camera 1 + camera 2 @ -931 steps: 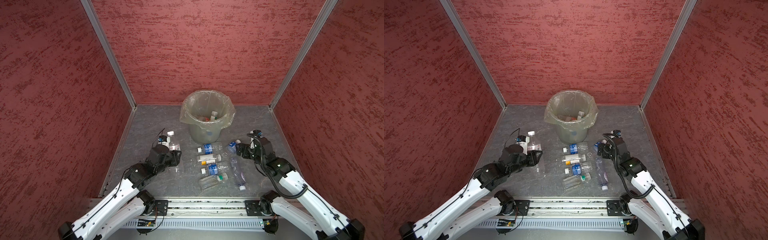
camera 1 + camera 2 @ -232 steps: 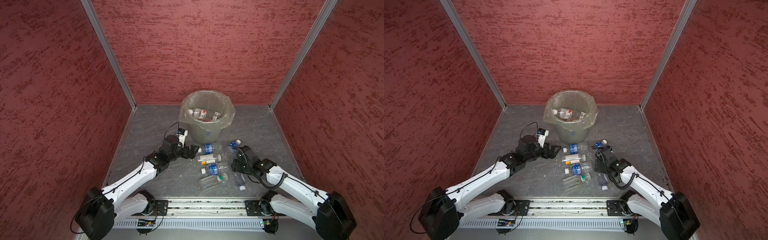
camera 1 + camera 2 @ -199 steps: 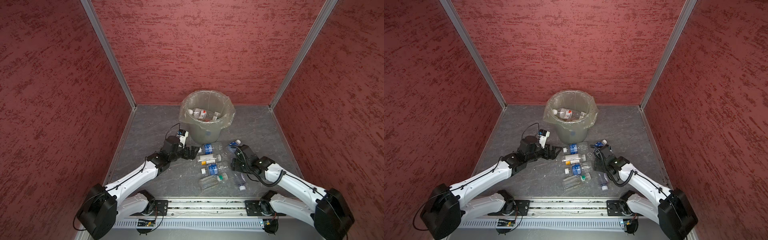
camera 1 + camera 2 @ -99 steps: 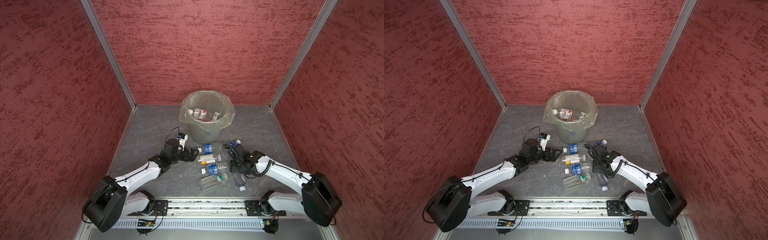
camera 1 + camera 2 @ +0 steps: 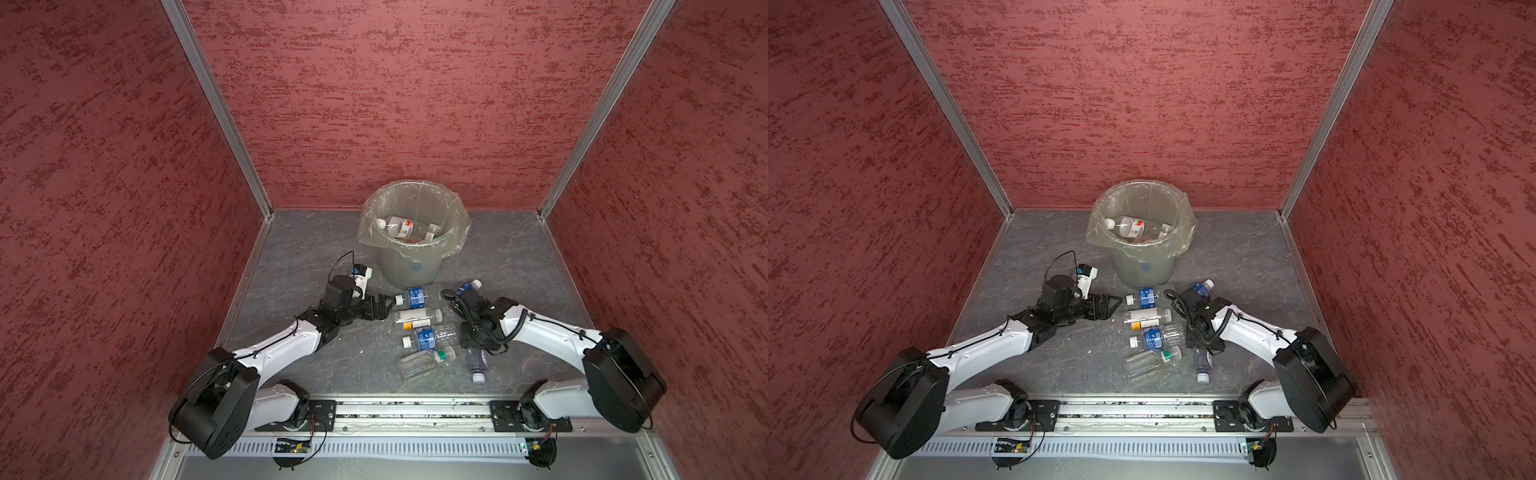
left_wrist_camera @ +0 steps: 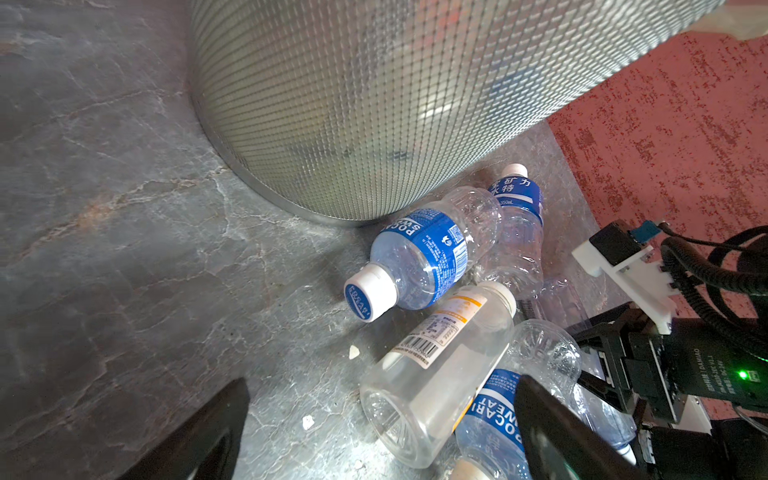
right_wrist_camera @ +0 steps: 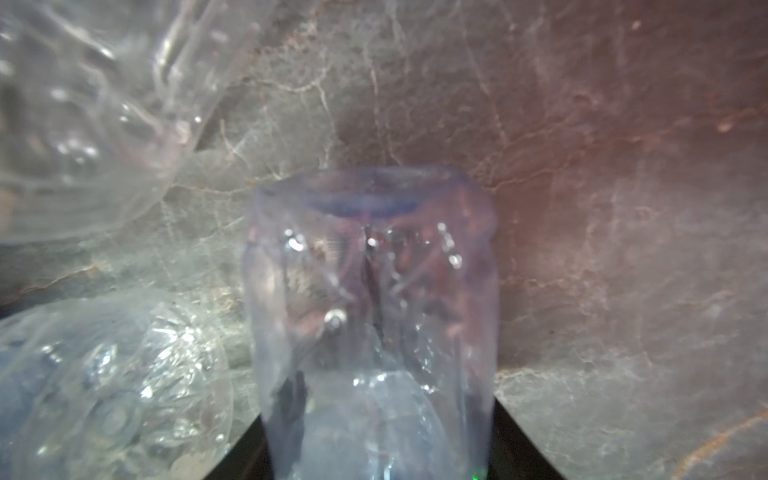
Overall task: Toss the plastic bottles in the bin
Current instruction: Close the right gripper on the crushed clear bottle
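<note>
- You're at the pick-up step: a few plastic bottles point(image 5: 399, 226) lie in the bin point(image 5: 409, 270), and several more lie on the counter point(image 5: 311, 257) before it.
- Your right jaws straddle the crumpled clear bottle point(image 7: 374, 311); I cannot tell whether they grip it. Close firmly, then lift clear.
- Your left jaws stand wide apart, aimed at the blue-labelled bottle point(image 6: 419, 257) just beside the bin's foot. Ease forward over its neck.
- The yellow-labelled bottle point(image 6: 436, 365) lies just beside it, and the right arm point(image 5: 540, 332) works close by; mind both.
</note>
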